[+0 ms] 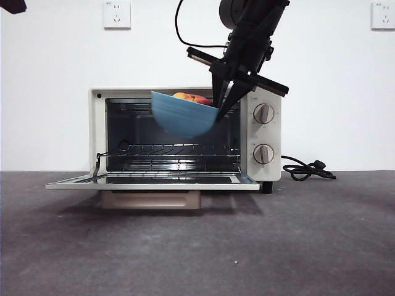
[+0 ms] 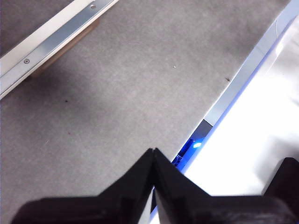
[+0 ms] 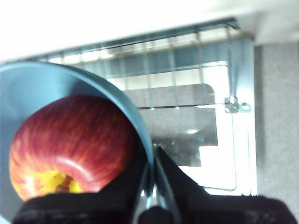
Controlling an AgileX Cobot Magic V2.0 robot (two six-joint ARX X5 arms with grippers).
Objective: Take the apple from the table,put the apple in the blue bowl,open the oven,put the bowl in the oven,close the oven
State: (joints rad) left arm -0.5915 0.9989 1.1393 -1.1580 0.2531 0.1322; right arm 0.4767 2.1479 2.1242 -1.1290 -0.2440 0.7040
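Note:
The cream-white oven stands on the table with its glass door folded down flat. My right gripper comes from above and is shut on the rim of the blue bowl, which hangs tilted in front of the oven's opening, above the wire rack. The red and yellow apple lies inside the bowl. The right wrist view shows the apple in the bowl, with the right gripper clamped on the bowl's wall. My left gripper is shut and holds nothing, over bare table.
A black cord lies coiled on the table right of the oven. Two knobs sit on the oven's right panel. White wall with sockets behind. A black arm tip shows at the top left corner.

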